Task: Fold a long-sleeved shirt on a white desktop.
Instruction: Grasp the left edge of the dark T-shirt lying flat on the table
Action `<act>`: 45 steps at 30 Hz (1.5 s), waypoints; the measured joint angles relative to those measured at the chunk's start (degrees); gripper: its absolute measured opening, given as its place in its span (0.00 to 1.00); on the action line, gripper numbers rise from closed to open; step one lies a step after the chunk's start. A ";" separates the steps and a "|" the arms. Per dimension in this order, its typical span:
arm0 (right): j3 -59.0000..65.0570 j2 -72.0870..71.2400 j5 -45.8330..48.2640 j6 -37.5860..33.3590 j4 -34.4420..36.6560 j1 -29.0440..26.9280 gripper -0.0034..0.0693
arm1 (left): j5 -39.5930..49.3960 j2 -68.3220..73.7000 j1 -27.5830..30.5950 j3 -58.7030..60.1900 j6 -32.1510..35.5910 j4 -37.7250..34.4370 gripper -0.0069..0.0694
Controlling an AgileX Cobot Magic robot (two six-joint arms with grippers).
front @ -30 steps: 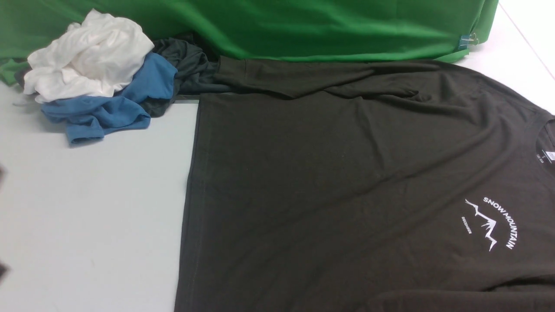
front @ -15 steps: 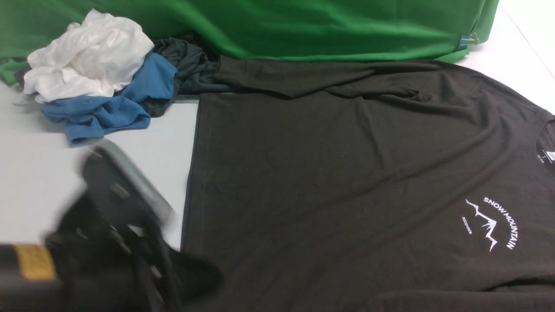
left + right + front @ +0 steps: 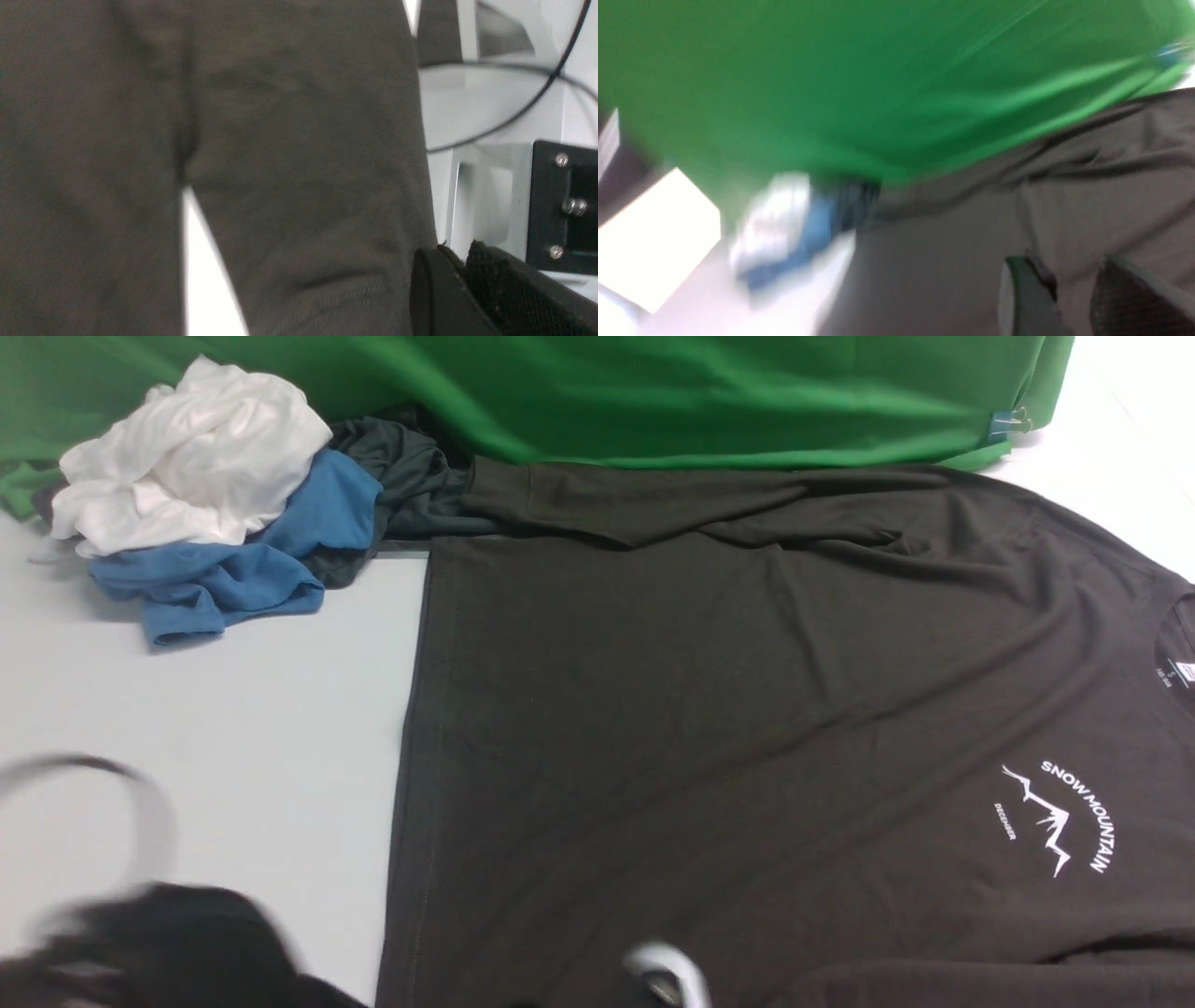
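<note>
We see the left gripper (image 3: 451,249) with its fingers pressed nearly together, empty above the long-sleeved shirt (image 3: 747,709), and dark cloth lies flat below it. The right gripper (image 3: 1062,266) has its fingers apart with no shirt fabric between them. Ahead of both grippers, the shirt's body lies spread on the white desk (image 3: 233,728).

Soft, even light from above leaves only a faint shadow under the clothes pile (image 3: 196,476) on the table (image 3: 233,728). The front view is sharp except for a motion-smeared arm (image 3: 159,943). The 2 wrist views are blurred, the right 1 heavily, and white patches glare beside the shirt (image 3: 280,163).
</note>
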 joint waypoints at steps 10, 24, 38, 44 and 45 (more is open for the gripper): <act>-18.90 10.58 22.12 -3.85 -13.26 7.42 0.37 | -3.34 13.02 -6.09 -0.61 -4.50 5.27 0.52; -19.32 10.81 22.58 -6.14 -14.80 7.42 0.37 | -11.71 17.36 -6.09 -0.61 -4.83 13.26 0.48; -19.36 10.81 23.62 -7.71 -14.75 7.42 0.37 | -8.01 16.84 -6.09 -1.23 -4.83 13.66 0.13; -21.01 12.43 35.09 -14.50 -12.34 7.42 0.38 | -1.04 13.01 -6.09 -3.74 -5.10 9.20 0.33; -21.13 12.53 35.56 -14.73 -12.25 7.42 0.38 | -1.04 12.82 -6.09 -3.75 -5.10 8.52 0.36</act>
